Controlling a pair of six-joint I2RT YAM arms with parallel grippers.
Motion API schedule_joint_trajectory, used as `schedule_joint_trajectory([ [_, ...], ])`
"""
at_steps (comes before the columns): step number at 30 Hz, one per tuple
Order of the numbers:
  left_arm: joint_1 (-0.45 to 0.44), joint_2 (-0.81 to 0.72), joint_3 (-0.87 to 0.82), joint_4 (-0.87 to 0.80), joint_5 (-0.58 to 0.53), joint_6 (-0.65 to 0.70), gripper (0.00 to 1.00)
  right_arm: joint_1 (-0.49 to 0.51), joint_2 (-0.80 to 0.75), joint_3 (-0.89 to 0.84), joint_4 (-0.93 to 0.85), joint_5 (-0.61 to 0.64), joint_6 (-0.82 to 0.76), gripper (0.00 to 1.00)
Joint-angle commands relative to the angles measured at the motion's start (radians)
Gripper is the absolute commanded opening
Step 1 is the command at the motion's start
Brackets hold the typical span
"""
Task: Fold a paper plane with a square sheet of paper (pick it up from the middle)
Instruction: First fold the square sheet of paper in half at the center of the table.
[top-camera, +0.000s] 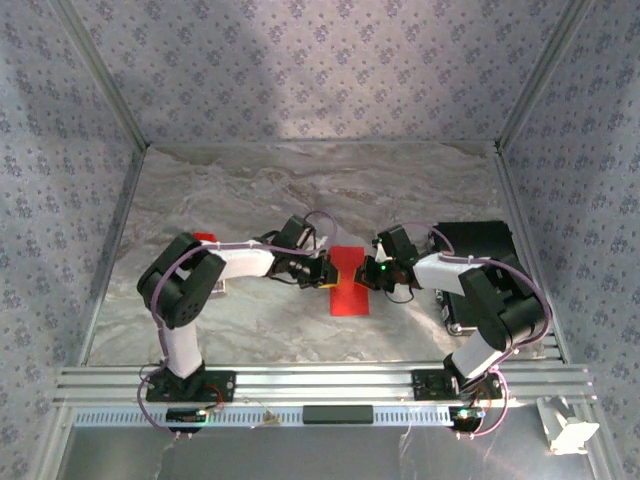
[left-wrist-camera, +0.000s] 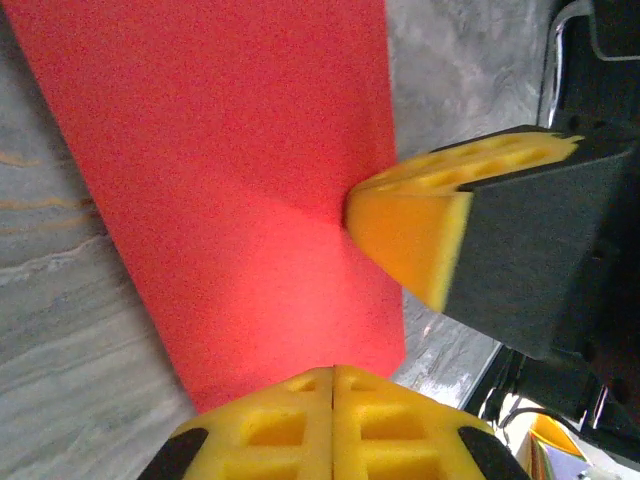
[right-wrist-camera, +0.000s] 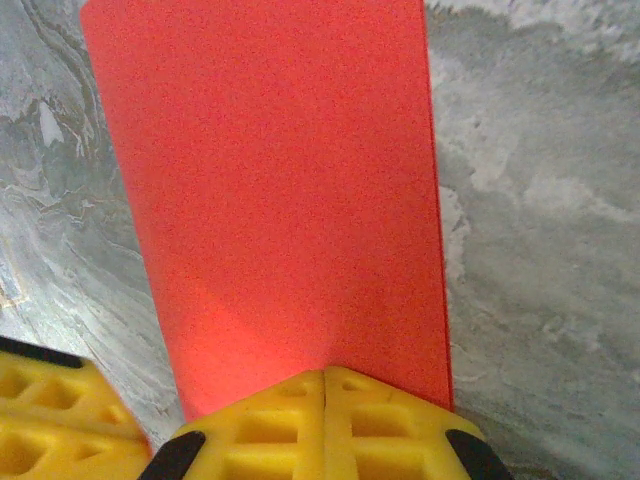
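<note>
Red sheet, thin and unmarked: the square sheet of paper (top-camera: 350, 285) lies flat on the marbled table (top-camera: 250, 190), centre of the top view, between the two arms. It shows as a narrow rectangle, so probably already folded once; layers not resolvable.

Claws:
- left gripper (top-camera: 325, 270): fingers together, no gap at the seam, tips on the strip's left long edge.
- right gripper (top-camera: 372, 272): fingers together, tips on the right long edge, opposite the other.
- In the left wrist view one right finger (left-wrist-camera: 410, 225) touches the paper's edge.
- Both look to be pressing down, not pinching; no paper visible between either pair.

Risks, as judged:
- Two closed tips bearing in from opposite sides on thin paper over a smooth top: the strip may skid or bow up in the middle.
- Uneven pressure would swing it about one tip and set the next crease off-line.
- A tip dragged sideways while loaded could wrinkle or tear the edge.
- Lifting off abruptly may let the fold spring open.

Heading and axis:
- Long axis runs top to bottom of the top view, away from the arm bases, nearly straight.
- In both wrist views it runs up from the lower edge, leaning left.
- Both ends square-cut; no nose yet, so no true pointing direction.
</note>
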Motion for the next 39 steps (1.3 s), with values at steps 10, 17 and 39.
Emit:
schedule_joint_trajectory([
  [10,-0.032,0.045,-0.043,-0.117,0.040,0.113,0.07,-0.002,0.042,-0.024,-0.139,0.079,-0.008,0.02],
  [17,-0.032,0.047,-0.059,-0.125,-0.013,0.129,0.07,-0.001,0.044,-0.023,-0.134,0.078,-0.006,0.01],
  [39,0.011,0.084,0.077,-0.105,-0.036,0.094,0.07,0.004,0.028,-0.033,-0.115,0.070,0.003,0.02],
])
